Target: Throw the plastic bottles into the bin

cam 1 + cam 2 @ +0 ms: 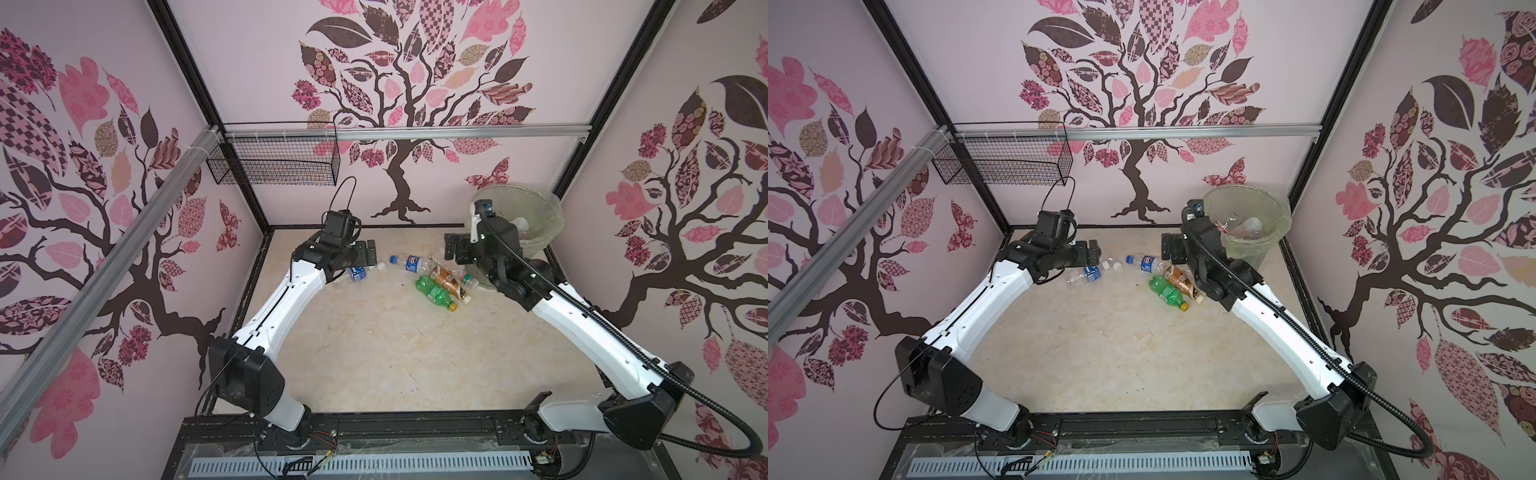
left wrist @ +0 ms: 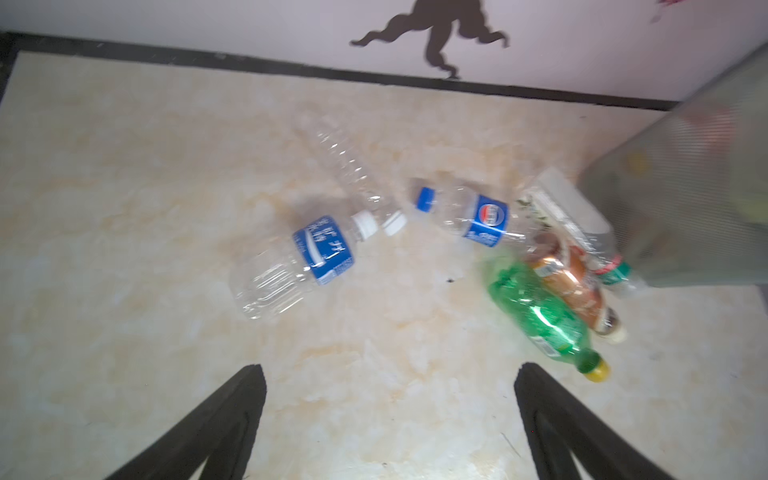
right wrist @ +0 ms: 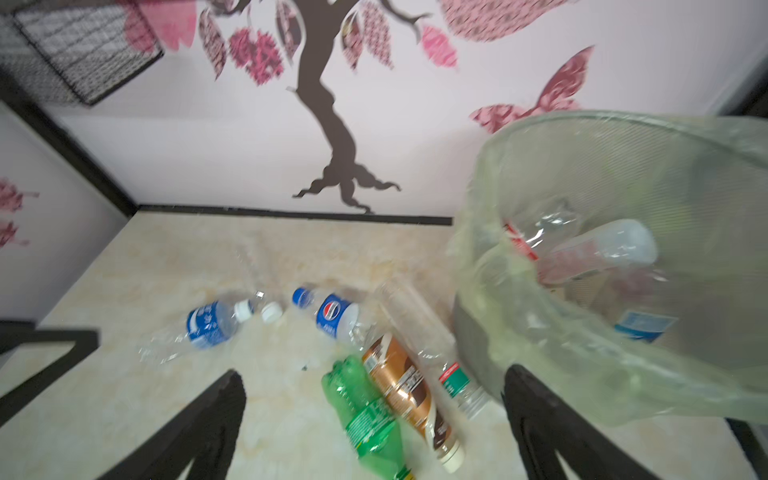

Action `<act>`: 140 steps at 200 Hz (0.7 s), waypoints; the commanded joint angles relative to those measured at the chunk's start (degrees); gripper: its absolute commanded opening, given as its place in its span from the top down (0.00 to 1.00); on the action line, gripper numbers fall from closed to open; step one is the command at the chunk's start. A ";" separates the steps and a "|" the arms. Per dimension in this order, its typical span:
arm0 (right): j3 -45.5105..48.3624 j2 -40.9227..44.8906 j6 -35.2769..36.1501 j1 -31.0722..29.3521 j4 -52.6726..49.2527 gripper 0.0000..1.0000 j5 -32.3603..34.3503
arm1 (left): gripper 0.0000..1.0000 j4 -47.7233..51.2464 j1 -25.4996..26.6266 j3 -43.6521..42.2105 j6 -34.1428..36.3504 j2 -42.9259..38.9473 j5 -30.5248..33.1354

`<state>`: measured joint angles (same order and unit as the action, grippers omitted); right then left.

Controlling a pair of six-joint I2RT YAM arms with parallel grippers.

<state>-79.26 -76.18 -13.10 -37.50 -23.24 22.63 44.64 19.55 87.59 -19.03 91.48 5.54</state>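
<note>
Marble-look tabletop (image 1: 374,353): six bottles (image 2: 486,220) lie loose near the bin (image 1: 1254,253), more inside. Left gripper (image 2: 390,370) and right gripper (image 3: 374,372) hover spread, empty. Recommend right gripper straddle the green bottle (image 3: 361,409) mid-body, avoiding the brown bottle (image 3: 399,382) touching it.

I see a pale marbled worktop (image 1: 374,353). At the upper middle of a top view lie a green bottle (image 1: 432,291) against a brown-labelled bottle (image 1: 444,279), a blue-capped bottle (image 1: 409,263) and a white-capped bottle (image 1: 1090,273). The bin (image 1: 1254,255) stands at the upper right.

Pale walls (image 1: 257,83) with tree decals, beige marbled floor (image 1: 374,353).
</note>
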 commanded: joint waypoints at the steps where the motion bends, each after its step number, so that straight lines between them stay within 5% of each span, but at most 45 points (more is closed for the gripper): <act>1: 2.41 -1.17 -3.62 -3.64 1.54 0.01 -4.29 | 0.02 3.69 -2.97 1.28 1.13 5.30 4.92; 64: 9.04 -6.62 -7.64 -6.89 6.95 0.00 -14.87 | 0.02 6.20 -3.60 14.51 8.92 24.01 11.66; 140: 13.51 -6.40 -4.73 -6.87 8.73 0.00 -15.17 | 0.02 6.72 -3.56 21.51 17.19 33.23 9.58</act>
<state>-67.22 -82.98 -19.09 -44.14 -15.16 7.22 50.17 15.79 106.28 -5.67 122.91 16.80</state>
